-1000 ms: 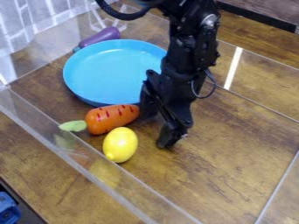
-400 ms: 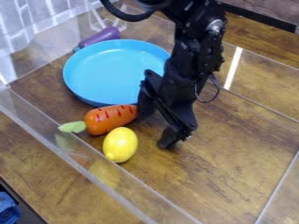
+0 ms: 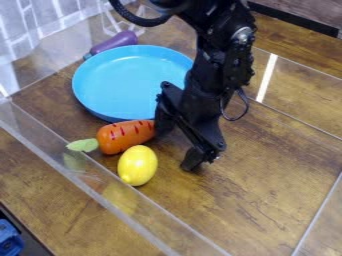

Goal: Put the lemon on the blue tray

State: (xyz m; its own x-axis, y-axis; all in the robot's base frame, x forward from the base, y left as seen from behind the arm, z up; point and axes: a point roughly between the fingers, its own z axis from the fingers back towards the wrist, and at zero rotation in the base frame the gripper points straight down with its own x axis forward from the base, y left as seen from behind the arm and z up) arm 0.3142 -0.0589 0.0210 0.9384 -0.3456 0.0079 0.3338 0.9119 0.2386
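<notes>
The lemon (image 3: 136, 165) is a small yellow oval lying on the wooden table near the front. Behind it to the left sits the blue tray (image 3: 104, 92), a large round dish with a raised rim and nothing in it. My gripper (image 3: 185, 142) points steeply down just to the right of the lemon, low over the table. Its black fingers (image 3: 197, 157) stand apart, open, with nothing between them. A small gap separates the gripper from the lemon.
An orange carrot (image 3: 127, 133) with green leaves lies between the lemon and the tray. A purple object (image 3: 116, 41) rests behind the tray. A clear plastic wall (image 3: 54, 140) runs along the front left of the table.
The gripper has rolled a little about its pointing line and barely shifted. Lemon, carrot and tray have stayed put.
</notes>
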